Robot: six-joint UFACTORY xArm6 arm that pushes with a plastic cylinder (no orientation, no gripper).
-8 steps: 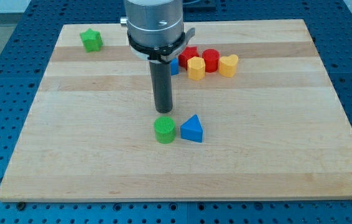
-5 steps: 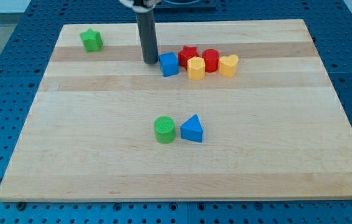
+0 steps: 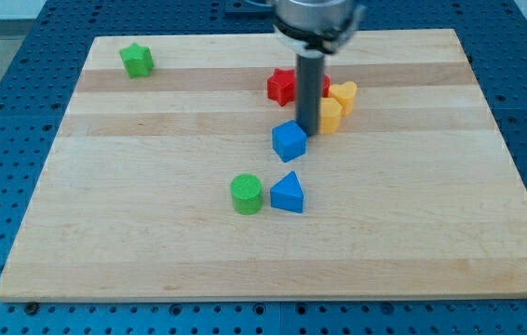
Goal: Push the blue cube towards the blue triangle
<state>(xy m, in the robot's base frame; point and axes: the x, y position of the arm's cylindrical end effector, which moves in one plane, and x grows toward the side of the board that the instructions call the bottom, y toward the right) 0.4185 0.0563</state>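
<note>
Green star [image 3: 137,60] up at top left of wood board [image 3: 431,233]. Green round block [image 3: 246,194] near middle. Red star [image 3: 282,86] near top, w/ yellow blocks [image 3: 338,100] on view's right, partly hidden. Blue holey table [image 3: 3,140] under board.

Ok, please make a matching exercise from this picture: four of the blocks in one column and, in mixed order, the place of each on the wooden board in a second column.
Blocks:
1. green star block
2. blue cube block
3. green cylinder block
4. yellow heart block

Places:
A. just at the view's left of the blue triangle block
B. near the board's top left corner
C. right of the dark rod
D. just below my tip

Pairs: 1-B, 2-D, 3-A, 4-C
</note>
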